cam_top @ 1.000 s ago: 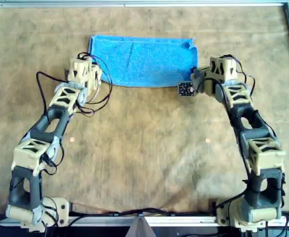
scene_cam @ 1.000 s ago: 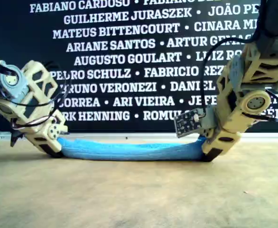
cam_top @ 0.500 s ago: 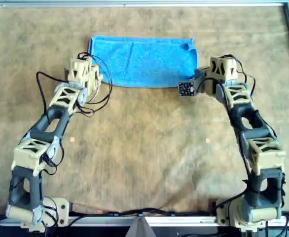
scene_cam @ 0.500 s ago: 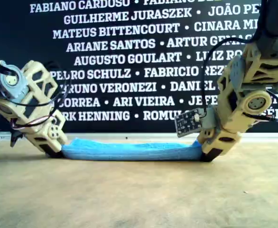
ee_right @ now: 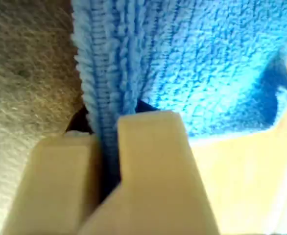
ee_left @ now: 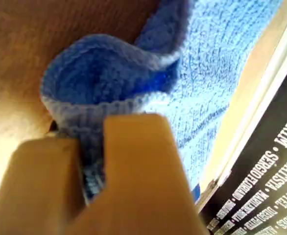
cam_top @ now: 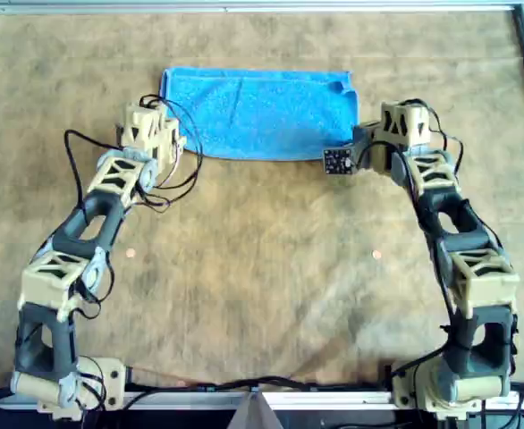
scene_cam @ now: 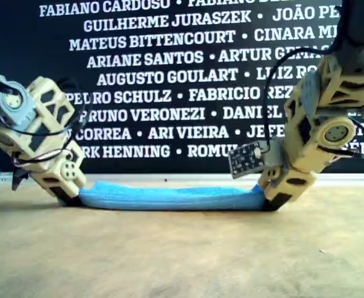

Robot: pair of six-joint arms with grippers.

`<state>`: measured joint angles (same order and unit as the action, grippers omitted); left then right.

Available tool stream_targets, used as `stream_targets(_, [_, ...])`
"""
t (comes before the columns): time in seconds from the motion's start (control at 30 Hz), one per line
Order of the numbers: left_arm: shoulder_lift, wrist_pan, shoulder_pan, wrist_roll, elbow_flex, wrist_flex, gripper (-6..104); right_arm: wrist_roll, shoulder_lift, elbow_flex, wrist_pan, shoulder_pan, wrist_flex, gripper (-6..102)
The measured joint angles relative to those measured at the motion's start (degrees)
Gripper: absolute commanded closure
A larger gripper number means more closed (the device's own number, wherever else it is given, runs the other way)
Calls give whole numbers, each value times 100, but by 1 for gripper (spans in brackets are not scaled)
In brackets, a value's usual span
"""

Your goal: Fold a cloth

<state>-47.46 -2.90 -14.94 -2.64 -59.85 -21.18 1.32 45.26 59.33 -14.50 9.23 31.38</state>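
Observation:
The sky-blue cloth [cam_top: 262,112] lies folded into a long strip at the far middle of the table, and it also shows in the exterior view [scene_cam: 169,197]. My first gripper [cam_top: 168,134] is at its near corner on the overhead view's left, low on the table [scene_cam: 70,197]. It is shut on a bunched corner of the cloth [ee_left: 222,63], pinched between its pads [ee_left: 92,147]. My second gripper [cam_top: 359,141] is at the corner on the overhead view's right [scene_cam: 272,200]. It is shut on the cloth's thick folded edge [ee_right: 202,63], held between its pads [ee_right: 107,132].
The table is covered in brown felt [cam_top: 262,268] inside a metal frame [cam_top: 262,7]. A black banner with white names [scene_cam: 169,74] stands behind it. A small circuit board [cam_top: 337,161] hangs off the second arm. Loose cables [cam_top: 186,165] trail by the first arm.
The cloth's end at the exterior view's left has drawn slightly inward and the strip lies a little flatter. Both grippers stay shut on their corners and have barely moved.

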Motion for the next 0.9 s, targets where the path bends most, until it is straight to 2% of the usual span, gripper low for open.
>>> stream_targets(0.67, [-2936,-26,-79,18,-3349,-9,94,9,2364,2681,-70,44,237,94])
stream_targets(0.87, [-3542,-26,-352,18,-4254,-9,94,0,2962,3507,-18,44,237,94])
stream_targets(0.9, [-3665,-26,-413,18,-4421,-9,94,-53,3032,3647,-9,44,237,94])
